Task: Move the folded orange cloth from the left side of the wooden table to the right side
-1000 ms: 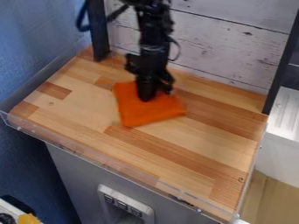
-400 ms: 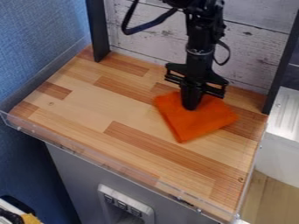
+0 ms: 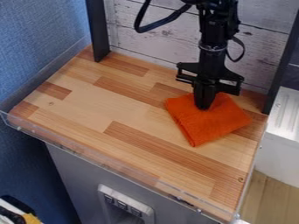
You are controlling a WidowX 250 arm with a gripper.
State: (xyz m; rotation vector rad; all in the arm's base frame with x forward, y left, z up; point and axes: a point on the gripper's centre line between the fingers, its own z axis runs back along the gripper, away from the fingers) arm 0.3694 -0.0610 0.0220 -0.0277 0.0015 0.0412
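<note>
Cloth (image 3: 211, 123) in grip: pinching its upper part with the end effector (image 3: 203, 107) closed, lying toward the far right of the tabletop (image 3: 93, 105). Probably wiping; ideally keeping pressure light and even, holding folds flat and avoiding bunching.

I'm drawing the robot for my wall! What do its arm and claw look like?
The arm is black, with a thin greyish ring and black cables looping out on both sides. The claw is black too, with bars sticking out sideways.
</note>
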